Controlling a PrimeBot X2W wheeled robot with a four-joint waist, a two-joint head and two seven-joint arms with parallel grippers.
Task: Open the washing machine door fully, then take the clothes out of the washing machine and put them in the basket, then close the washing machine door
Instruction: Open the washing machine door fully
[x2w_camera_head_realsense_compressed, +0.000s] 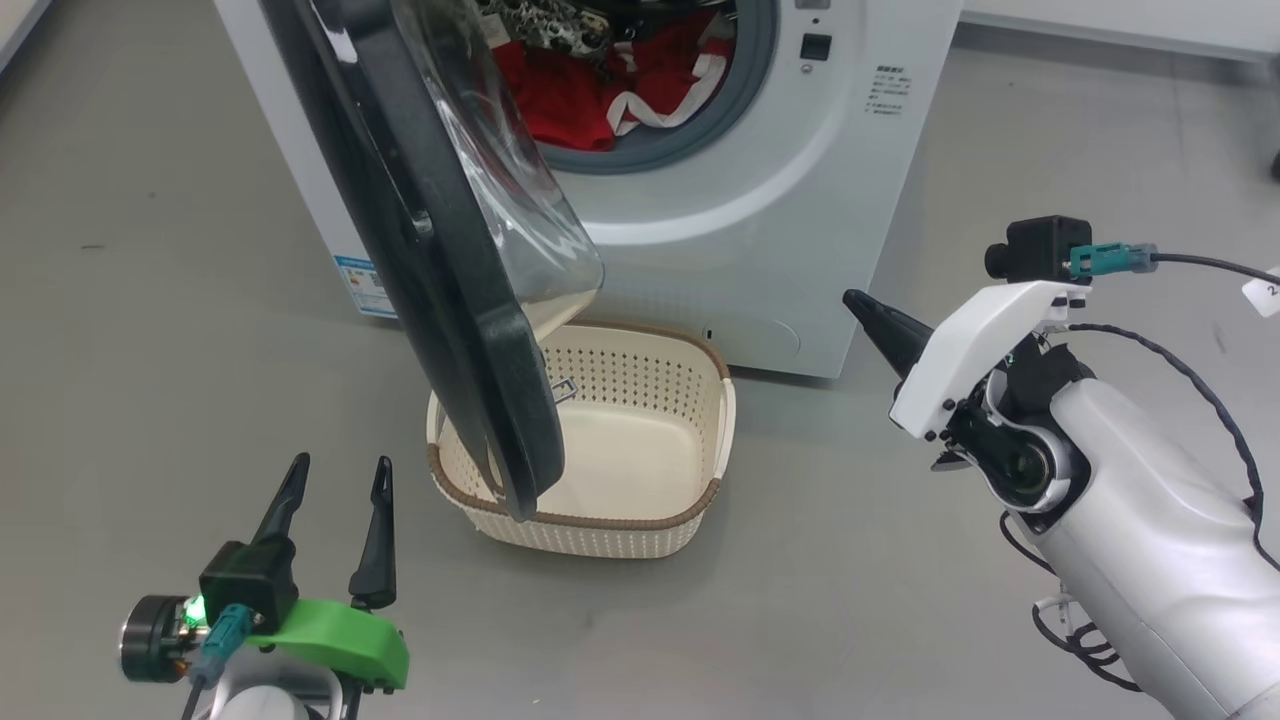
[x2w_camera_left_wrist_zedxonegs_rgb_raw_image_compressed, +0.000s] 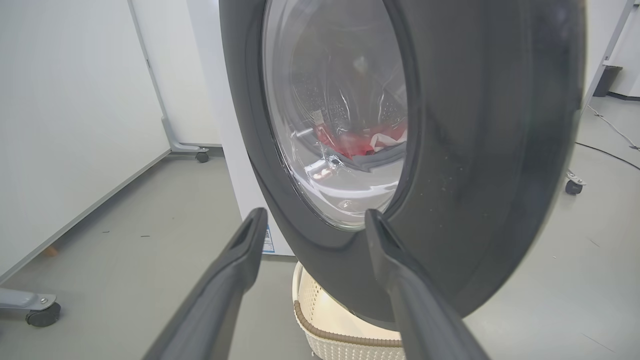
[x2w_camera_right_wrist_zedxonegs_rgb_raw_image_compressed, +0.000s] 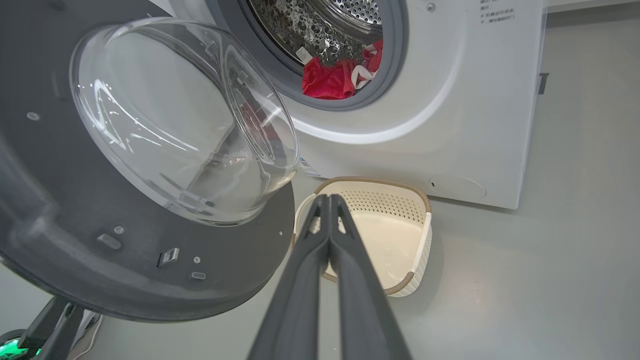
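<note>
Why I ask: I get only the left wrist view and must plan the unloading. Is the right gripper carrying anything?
Observer: No. The right gripper is shut with nothing between its long dark fingers, aimed toward the cream perforated plastic basket.
Operator: Anything in that basket yet?
Observer: Nothing; its inside is bare.
Operator: How far open is the door?
Observer: Partly. The round black-rimmed glass door stands edge-on to the head camera, its lower rim apparently over the basket's left side; the big white washing machine has its drum mouth exposed.
</note>
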